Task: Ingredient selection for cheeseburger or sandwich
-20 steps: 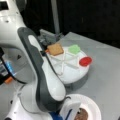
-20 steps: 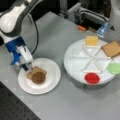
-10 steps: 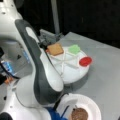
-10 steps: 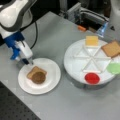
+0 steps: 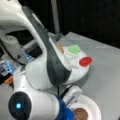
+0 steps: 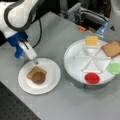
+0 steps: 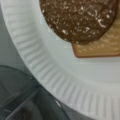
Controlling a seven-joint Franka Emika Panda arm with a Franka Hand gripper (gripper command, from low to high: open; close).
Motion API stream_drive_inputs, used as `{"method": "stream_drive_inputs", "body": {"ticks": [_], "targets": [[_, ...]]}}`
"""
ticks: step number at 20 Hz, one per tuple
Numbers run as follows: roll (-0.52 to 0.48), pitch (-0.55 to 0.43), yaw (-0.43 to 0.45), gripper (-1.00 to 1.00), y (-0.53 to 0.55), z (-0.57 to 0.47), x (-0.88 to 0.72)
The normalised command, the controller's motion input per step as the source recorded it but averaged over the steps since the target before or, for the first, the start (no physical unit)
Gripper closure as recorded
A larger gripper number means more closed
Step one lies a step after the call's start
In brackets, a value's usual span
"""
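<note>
Your gripper [image 6: 35, 60] hangs over the far-left rim of the white plate [image 6: 53, 77]; you cannot tell how wide it stands. It holds nothing visible. On the plate, the brown patty [image 6: 38, 77] lies on a toast square [image 6: 32, 72].

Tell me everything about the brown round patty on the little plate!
The brown round patty is a dark, flat disc with a speckled, rough-looking top. It lies flat on a tan toast square, whose corners stick out from under it. Nothing lies on top of it. Both sit on a white ribbed paper plate at a front view's left. The gripper hangs just above the plate's far rim, not touching the patty.
</note>
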Motion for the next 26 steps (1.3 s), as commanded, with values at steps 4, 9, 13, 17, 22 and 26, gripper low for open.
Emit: {"method": "stream_drive_inputs", "body": {"ticks": [4,9,13,17,22,26], "targets": [[-0.708,-0.001,-0.13,-1.0,0.68,0.18,-0.6],[-0.586,-0.063,0.049,-1.0,0.64,0.28,-0.66],[-0.456,-0.032,0.127,-1.0,0.52,0.26,-0.56],[-0.336,-0.064,0.084,-1.0,0.43,0.1,-0.36],[-0.205,-0.125,0.11,-1.0,0.34,-0.05,-0.22],[-0.28,-0.114,0.188,-1.0,0.28,-0.26,-0.29]]}}
